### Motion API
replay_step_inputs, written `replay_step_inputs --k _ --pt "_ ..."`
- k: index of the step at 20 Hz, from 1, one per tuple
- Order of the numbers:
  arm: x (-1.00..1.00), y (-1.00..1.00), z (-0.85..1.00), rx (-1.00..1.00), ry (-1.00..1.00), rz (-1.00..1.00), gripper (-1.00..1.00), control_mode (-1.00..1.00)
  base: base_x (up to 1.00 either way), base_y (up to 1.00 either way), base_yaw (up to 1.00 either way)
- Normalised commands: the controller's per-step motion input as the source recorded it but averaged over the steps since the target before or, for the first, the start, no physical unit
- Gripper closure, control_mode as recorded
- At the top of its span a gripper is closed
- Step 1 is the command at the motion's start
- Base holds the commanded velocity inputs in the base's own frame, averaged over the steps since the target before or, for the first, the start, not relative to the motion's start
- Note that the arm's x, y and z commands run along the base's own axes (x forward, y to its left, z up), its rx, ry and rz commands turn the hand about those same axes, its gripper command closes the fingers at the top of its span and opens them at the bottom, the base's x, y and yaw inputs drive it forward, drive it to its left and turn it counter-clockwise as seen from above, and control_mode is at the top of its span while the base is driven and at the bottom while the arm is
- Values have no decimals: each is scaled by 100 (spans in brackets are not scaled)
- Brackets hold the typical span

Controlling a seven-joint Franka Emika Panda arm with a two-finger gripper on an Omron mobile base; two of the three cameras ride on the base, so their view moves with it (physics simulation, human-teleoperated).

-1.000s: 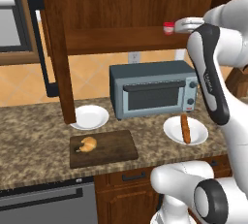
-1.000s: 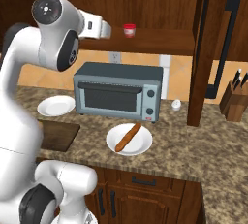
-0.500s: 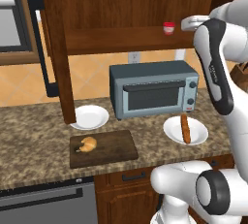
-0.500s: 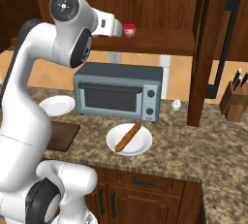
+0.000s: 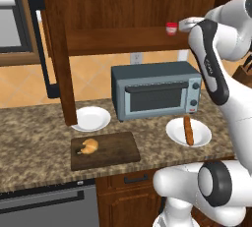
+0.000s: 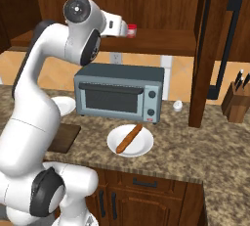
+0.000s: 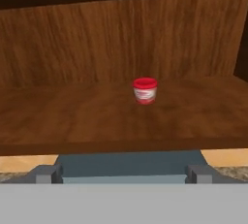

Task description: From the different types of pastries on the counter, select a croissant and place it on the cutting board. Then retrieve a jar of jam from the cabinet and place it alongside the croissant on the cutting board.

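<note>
The gripper's fingertips are hard to make out in either base view: the white hand (image 5: 189, 23) ends just right of the tiny squat jar of jam with a red lid (image 5: 171, 28), and the arm's forearm covers part of it. In the right base view the hand (image 6: 116, 25) almost meets the jar (image 6: 131, 31), but whether they touch cannot be told. From the hand view the jar (image 7: 145, 90) stands upright and alone on the shelf of the dark reddish-brown wooden cabinet (image 7: 121, 116), apart from the camera. The jaws stand at their widest and hold nothing.

The dark brown rectangular wooden cutting board (image 5: 115, 152) is partly hidden behind the robot's body in the right base view (image 6: 66, 139). The far left white plate (image 6: 66, 104) is also half covered there.

One small golden curled croissant (image 5: 89, 146) lies on the left part of the board. One long thin orange-brown stick pastry (image 5: 187, 130) lies on the right of two round white plates (image 5: 181, 135); the other plate (image 5: 91, 118) sits just beyond the board. One grey toaster oven (image 5: 156, 95) stands on the speckled brown-grey granite counter (image 5: 29, 137), with one wooden knife block (image 6: 236, 105) at far right.
</note>
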Motion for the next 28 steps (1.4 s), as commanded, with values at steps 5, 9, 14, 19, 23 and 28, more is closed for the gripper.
replay_step_inputs --k 5,9,14,19,23,28 --pt "66 -14 -13 0 2 0 -100 -100 0 0 0" --pt "66 -3 0 0 4 0 -100 -100 0 0 0" --pt "61 -6 -1 0 5 0 -100 -100 0 0 0" --pt "62 -19 -3 0 4 0 -100 -100 0 0 0" --pt "32 -12 -21 0 3 0 -100 -100 0 0 0" --pt "22 -3 -16 0 0 0 -100 -100 0 0 0"
